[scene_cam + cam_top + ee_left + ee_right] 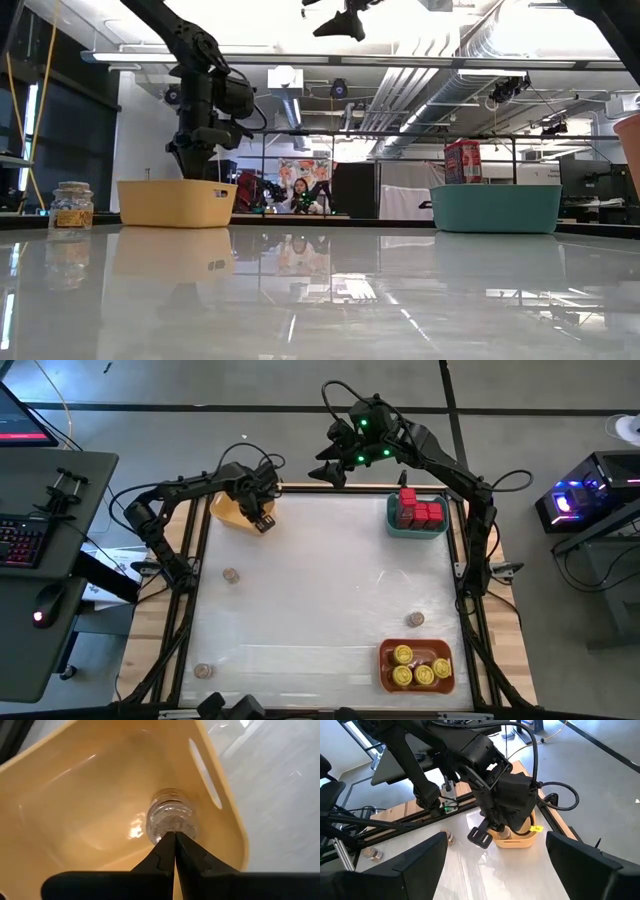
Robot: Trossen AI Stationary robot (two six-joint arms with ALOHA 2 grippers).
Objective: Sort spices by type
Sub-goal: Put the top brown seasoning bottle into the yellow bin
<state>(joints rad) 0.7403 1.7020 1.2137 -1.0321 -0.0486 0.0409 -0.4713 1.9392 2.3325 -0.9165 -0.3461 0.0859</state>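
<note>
My left gripper (262, 520) is shut and points down into the yellow bin (232, 512) at the table's far left. In the left wrist view its fingertips (175, 836) stand right over a small clear-glass jar (170, 817) on the bin's floor, close to the wall with the slot handle. My right gripper (495, 870) hangs open and empty, high over the far edge (328, 468). Three small tan jars stand on the table on their bases: (231, 575), (415, 619), (203, 671). The teal bin (395, 520) holds several red tins (420, 512). The orange bin (385, 665) holds several yellow-lidded jars (415, 668). My left gripper has its shut fingertips (175, 836) coming from above, pointing down, right at the jar's near side (172, 827). Whether they touch the jar, I cannot tell. The jar rests on the yellow bin's floor.
The table's middle (320, 590) is bare white surface. Black frame rails (195, 590) run along the left and right sides. In the low view one tan jar (70, 207) stands at the left, with the yellow bin (177, 203) and teal bin (495, 207) behind.
</note>
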